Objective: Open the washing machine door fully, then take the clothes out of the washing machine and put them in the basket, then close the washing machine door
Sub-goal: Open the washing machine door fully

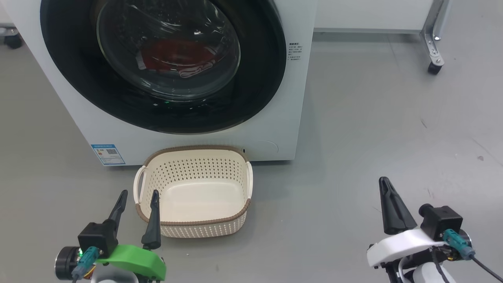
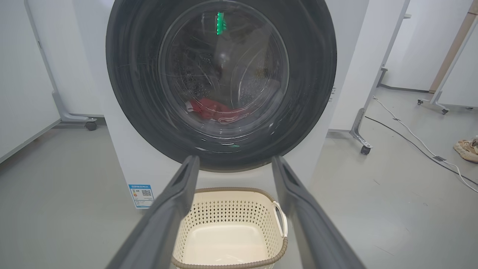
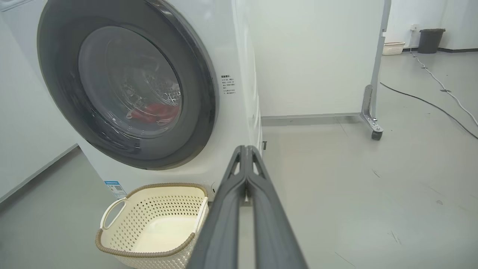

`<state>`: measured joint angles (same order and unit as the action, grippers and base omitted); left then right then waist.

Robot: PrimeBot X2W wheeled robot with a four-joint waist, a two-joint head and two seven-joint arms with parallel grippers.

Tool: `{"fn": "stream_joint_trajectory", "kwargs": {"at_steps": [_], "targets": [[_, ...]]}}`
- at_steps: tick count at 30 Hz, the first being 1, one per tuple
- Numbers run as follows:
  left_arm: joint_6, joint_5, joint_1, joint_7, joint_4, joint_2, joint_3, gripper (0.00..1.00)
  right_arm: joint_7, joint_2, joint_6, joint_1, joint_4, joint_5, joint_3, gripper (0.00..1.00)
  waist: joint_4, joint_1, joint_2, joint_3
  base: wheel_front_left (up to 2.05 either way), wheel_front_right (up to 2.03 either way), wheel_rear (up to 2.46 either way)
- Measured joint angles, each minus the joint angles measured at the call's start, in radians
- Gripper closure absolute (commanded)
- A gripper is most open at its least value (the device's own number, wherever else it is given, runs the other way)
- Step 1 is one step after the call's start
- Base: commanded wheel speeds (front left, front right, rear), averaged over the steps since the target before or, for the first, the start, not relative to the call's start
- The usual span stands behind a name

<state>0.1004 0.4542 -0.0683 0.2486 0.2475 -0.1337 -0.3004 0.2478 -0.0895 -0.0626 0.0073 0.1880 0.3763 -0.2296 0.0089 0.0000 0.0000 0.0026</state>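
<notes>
The white washing machine [image 1: 275, 129] stands ahead with its round black-rimmed door [image 1: 259, 78] closed flat against the front. Red clothes [image 1: 177, 59] lie in the drum behind the glass, also visible as clothes [image 2: 214, 110] and clothes [image 3: 157, 112]. On the floor before the machine sits the cream basket [image 1: 196, 228], basket [image 2: 231, 201], basket [image 3: 112, 239], and nothing lies in it. My left gripper [image 1: 139, 194] hangs open at the basket's left rim. My right gripper [image 1: 385, 182] is shut on nothing, low over bare floor to the right, far from the door; its fingers [image 3: 244, 175] meet at the tips.
A wheeled panel leg [image 1: 434, 59] stands at the back right. Cables [image 2: 410, 134] run across the floor on the right, near a pair of shoes [image 2: 466, 149]. A bin [image 3: 431, 40] and another basket [image 3: 394, 48] stand far off. Grey floor stretches right of the machine.
</notes>
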Motion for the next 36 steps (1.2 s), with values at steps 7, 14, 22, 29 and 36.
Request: {"fn": "stream_joint_trajectory", "kwargs": {"at_steps": [7, 14, 22, 29, 36], "targets": [[0.0, -0.007, -0.027, 0.0, -0.021, 0.001, -0.006, 0.0, 0.0, 0.032, 0.03, -0.058, -0.025, 0.132, 0.066, 1.0, 0.008, 0.0, 0.0, 0.034, 0.0, 0.0, 0.0], [0.0, -0.011, -0.058, 0.0, -0.048, 0.002, -0.013, 0.0, -0.003, 0.037, 0.073, -0.126, -0.012, 0.313, 0.133, 1.0, 0.02, 0.0, 0.0, 0.08, 0.0, 0.0, 0.0], [0.0, -0.02, -0.106, 0.0, -0.098, 0.006, -0.017, 0.0, -0.098, 0.042, 0.123, -0.264, 0.036, 0.607, 0.247, 1.0, 0.036, 0.0, 0.0, 0.15, 0.0, 0.0, 0.0], [0.0, -0.04, -0.147, 0.0, -0.13, 0.009, -0.018, 0.0, -0.219, 0.041, 0.123, -0.412, 0.096, 0.83, 0.329, 1.0, 0.051, 0.0, 0.0, 0.223, 0.0, 0.0, 0.0], [0.0, -0.042, -0.19, 0.0, -0.142, 0.015, -0.023, 0.0, -0.334, 0.039, 0.102, -0.588, 0.127, 0.972, 0.379, 1.0, 0.069, 0.0, 0.0, 0.304, 0.0, 0.0, 0.0]]}}
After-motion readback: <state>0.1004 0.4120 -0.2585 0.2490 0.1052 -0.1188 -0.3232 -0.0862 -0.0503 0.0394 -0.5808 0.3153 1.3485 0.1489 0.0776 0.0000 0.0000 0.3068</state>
